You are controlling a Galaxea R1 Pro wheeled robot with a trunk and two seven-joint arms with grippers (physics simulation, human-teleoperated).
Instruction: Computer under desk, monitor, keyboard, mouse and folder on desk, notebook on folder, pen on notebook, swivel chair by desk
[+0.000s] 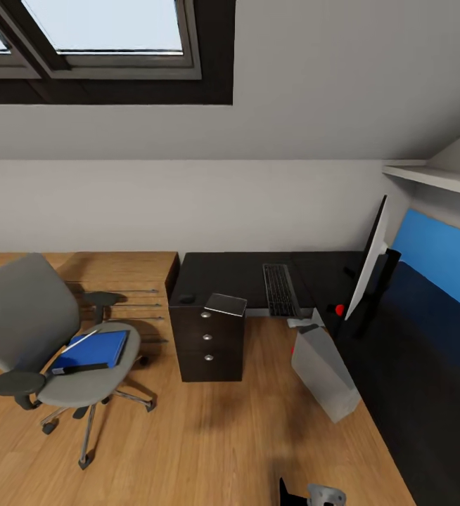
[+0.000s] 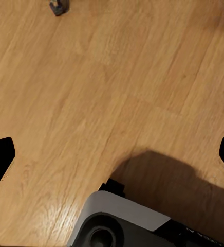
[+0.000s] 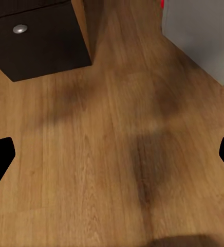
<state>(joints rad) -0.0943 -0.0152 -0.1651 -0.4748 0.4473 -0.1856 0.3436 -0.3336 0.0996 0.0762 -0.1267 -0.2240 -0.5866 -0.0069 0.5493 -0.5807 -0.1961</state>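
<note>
It was a home attic room used as a study: a skylight (image 1: 103, 35) sat in the sloped ceiling above the black desk (image 1: 237, 270), a swivel chair (image 1: 40, 330) stood just beside it on wood flooring (image 1: 209, 436).

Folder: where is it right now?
In the head view the blue folder lies flat on the seat of the swivel chair, at the picture's left, off the desk and left of its drawer unit.
</note>
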